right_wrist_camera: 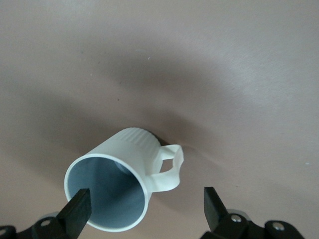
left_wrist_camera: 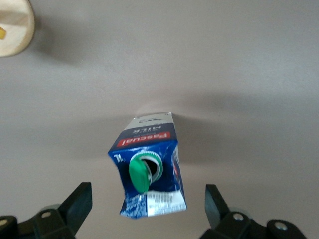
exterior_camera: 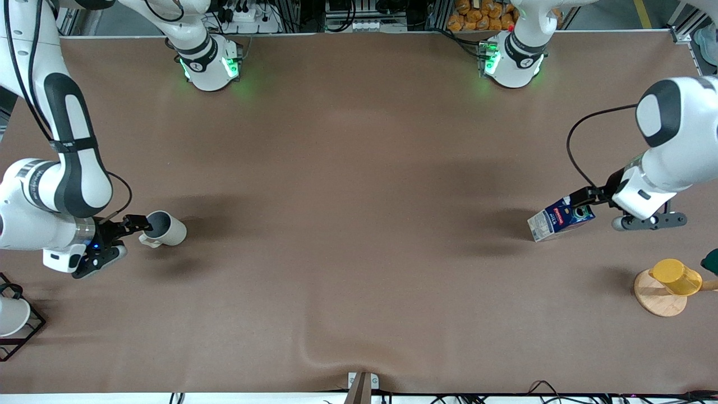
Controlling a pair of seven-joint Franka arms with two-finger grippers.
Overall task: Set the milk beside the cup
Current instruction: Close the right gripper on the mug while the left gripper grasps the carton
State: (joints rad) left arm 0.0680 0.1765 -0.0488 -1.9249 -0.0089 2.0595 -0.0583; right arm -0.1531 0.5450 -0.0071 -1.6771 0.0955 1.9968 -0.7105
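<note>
The milk [exterior_camera: 560,220] is a dark blue and white carton with a red strip and a green cap, and it stands on the brown table toward the left arm's end. My left gripper [exterior_camera: 581,209] is at its top, open, and its fingers [left_wrist_camera: 79,201] stand wide on either side of the carton [left_wrist_camera: 149,169] without touching it. The cup [exterior_camera: 166,228], an off-white mug with a grey inside, stands toward the right arm's end. My right gripper [exterior_camera: 134,223] is open at its rim. One of its fingers [right_wrist_camera: 79,209] is over the cup's mouth [right_wrist_camera: 107,191], and the other is past the handle.
A yellow cup [exterior_camera: 676,276] hangs on a wooden stand with a round base, nearer the front camera than the milk. A white cone vessel in a black wire frame [exterior_camera: 12,320] stands at the right arm's end. The cloth has a fold [exterior_camera: 314,353] near the front edge.
</note>
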